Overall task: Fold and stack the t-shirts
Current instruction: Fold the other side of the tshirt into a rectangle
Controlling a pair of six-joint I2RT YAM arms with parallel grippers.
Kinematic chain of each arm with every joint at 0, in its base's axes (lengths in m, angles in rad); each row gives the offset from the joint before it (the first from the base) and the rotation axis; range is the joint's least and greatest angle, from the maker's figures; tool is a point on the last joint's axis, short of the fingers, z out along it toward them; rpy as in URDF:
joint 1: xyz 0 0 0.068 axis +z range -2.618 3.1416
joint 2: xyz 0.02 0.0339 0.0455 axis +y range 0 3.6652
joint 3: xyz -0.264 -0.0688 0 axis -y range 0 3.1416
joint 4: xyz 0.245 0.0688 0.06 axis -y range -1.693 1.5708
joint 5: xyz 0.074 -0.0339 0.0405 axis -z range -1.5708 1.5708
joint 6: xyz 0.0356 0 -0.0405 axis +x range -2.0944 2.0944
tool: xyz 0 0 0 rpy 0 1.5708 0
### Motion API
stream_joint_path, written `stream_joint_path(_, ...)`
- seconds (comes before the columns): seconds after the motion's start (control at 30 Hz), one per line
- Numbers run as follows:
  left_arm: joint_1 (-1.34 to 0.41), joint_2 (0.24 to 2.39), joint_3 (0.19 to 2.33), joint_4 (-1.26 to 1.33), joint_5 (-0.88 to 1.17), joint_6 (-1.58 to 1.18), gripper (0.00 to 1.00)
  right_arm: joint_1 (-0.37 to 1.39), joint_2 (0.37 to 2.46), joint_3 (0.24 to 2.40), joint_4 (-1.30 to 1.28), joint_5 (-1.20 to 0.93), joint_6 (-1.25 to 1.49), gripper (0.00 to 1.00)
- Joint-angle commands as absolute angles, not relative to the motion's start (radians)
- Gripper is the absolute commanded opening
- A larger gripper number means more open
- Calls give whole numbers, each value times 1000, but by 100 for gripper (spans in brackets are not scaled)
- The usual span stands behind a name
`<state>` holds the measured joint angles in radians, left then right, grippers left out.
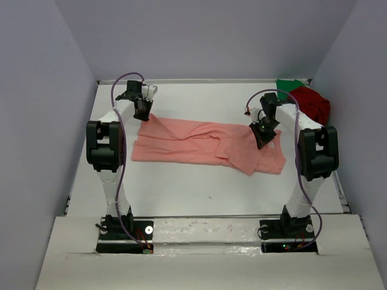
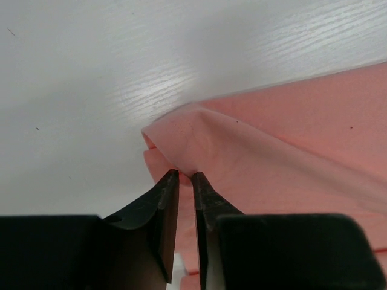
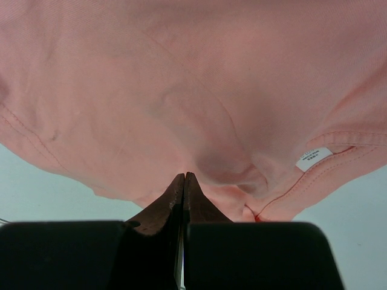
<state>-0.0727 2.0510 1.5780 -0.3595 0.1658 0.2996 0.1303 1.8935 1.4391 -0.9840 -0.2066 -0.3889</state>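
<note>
The salmon-pink t-shirt [image 1: 199, 145] lies across the middle of the white table [image 1: 199, 193] as a long band running from left to right. Its long edges are folded in, and a loose flap overlaps toward the right end. Its far-left corner is drawn up into a small ridge of doubled cloth.

The left gripper [image 2: 185, 174] sits at that corner. Its dark fingers are narrowly apart and nipping the peak of the ridge, while bare tabletop shows beyond and to the left.

The right gripper [image 1: 263, 136] is down on the right part of the same shirt, near the overlapping flap. In the right wrist view its fingers are pressed tight together at an edge of the pink cloth. Creases run into the tips, so it seems to be pinching a thin fold, though the contact itself is hidden. A small white label [image 3: 313, 158] sits by a stitched hem just to the right of the fingertips.

Well apart from all this, in the far right corner of the table, the dark red t-shirt [image 1: 313, 104] lies bunched in a heap. The green t-shirt [image 1: 289, 84] is crumpled just behind it, touching it.
</note>
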Motion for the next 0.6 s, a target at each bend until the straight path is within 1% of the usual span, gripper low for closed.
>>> stream_joint_path(0.0, -89, 2037, 1545, -345, 124, 325, 21, 124, 1904, 1454, -994, -218, -390, 0)
stream_joint_path(0.27, -97, 2045, 1543, -342, 123, 327, 21, 124, 1904, 1456, -1002, -219, -391, 0)
stream_joint_path(0.3, -98, 2045, 1543, -342, 123, 328, 16, 124, 1904, 1456, -1002, -219, -391, 0)
stream_joint_path(0.37, -98, 2040, 1540, -341, 123, 330, 11, 124, 1904, 1456, -1002, -219, -391, 0)
stream_joint_path(0.4, -98, 2037, 1539, -339, 124, 330, 3, 124, 1905, 1456, -1002, -218, -391, 0)
stream_joint_path(0.43, -100, 2031, 1537, -337, 123, 330, 0, 124, 1905, 1456, -1002, -219, -391, 0)
stream_joint_path(0.57, -104, 2013, 1534, -333, 115, 340, 0, 124, 1907, 1457, -1002, -216, -390, 0)
